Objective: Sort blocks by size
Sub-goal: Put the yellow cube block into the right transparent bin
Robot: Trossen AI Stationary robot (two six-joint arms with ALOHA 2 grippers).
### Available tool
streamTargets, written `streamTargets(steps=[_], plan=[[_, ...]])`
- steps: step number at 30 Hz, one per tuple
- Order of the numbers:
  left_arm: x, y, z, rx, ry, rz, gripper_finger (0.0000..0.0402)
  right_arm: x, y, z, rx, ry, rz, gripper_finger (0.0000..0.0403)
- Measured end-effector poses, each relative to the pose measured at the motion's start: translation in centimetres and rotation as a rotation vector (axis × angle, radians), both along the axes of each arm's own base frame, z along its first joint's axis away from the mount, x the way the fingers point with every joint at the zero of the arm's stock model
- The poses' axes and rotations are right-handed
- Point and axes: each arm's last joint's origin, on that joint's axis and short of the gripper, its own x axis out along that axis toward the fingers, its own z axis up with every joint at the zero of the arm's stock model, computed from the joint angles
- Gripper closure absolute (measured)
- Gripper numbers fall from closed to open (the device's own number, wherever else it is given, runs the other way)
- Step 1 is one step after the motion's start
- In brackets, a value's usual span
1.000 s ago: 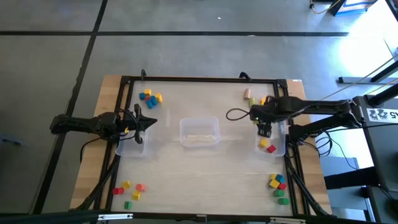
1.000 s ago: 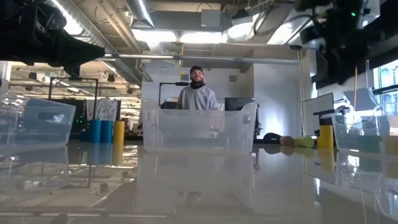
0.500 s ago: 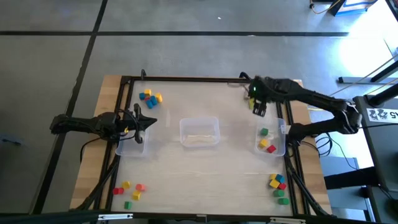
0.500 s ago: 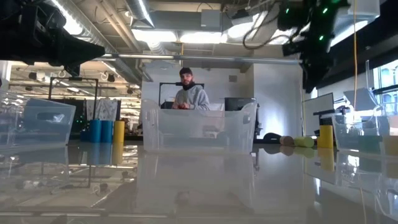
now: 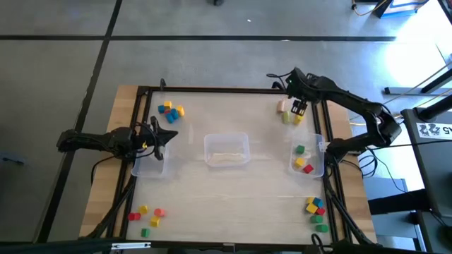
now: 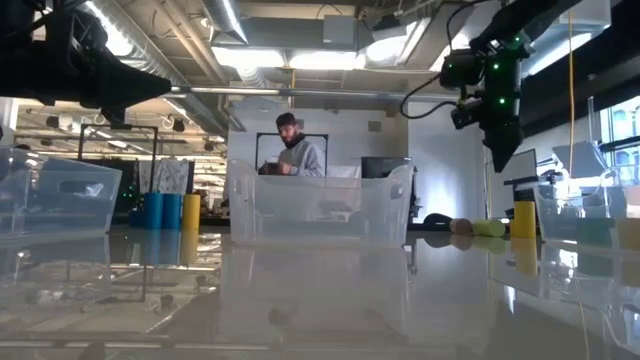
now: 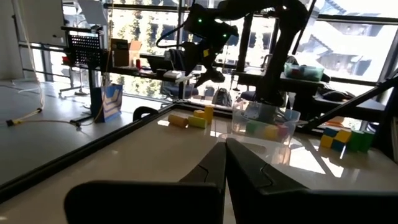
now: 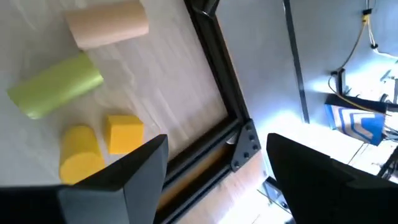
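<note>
Blocks lie in clusters on the table. At the far right are a tan cylinder, a green cylinder, a yellow cylinder and a yellow cube. My right gripper hangs open and empty just above this cluster, toward the table's right of it. It also shows in the low view. My left gripper is shut and empty, held still by the left clear bin.
A clear bin stands mid-table. The right bin holds green, yellow and red blocks. More blocks lie far left, near left and near right. The black frame rail runs beside the right gripper. A person stands beyond the table.
My right gripper has gone from over the right bin toward the table's far edge and now hangs over the far-right cluster. A green block shows in the right bin where the gripper was.
</note>
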Motion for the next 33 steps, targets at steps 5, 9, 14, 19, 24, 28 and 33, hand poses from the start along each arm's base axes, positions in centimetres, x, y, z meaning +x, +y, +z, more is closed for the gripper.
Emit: streamTargets(steps=[5,9,14,19,24,28,33], plan=[[0.0,0.0,0.0,-0.006,-0.002,0.007,0.0396,0.0,-1.2,-0.2,0.01,-0.094,-0.015,0.0125],[0.0,0.0,0.0,0.031,0.01,0.01,0.0396,-1.5,-3.0,-1.2,0.107,-0.15,-0.066,0.0125],[0.0,0.2,0.0,0.045,0.017,0.033,0.0396,-2.7,-4.3,-3.0,0.243,-0.143,-0.092,0.0125],[0.0,0.4,0.0,0.043,0.016,0.053,0.0396,-2.5,-4.5,-4.0,0.315,-0.11,-0.081,0.0125],[0.0,0.5,0.0,0.043,0.017,0.062,0.0396,-2.4,-4.7,-5.2,0.373,-0.058,-0.071,0.0125],[0.0,0.5,0.0,0.043,0.019,0.061,0.0396,-2.3,-4.8,-5.7,0.399,-0.049,-0.069,0.0125],[0.0,0.5,0.0,0.043,0.019,0.061,0.0396,-2.3,-4.7,-6.1,0.423,-0.052,-0.068,0.0125]])
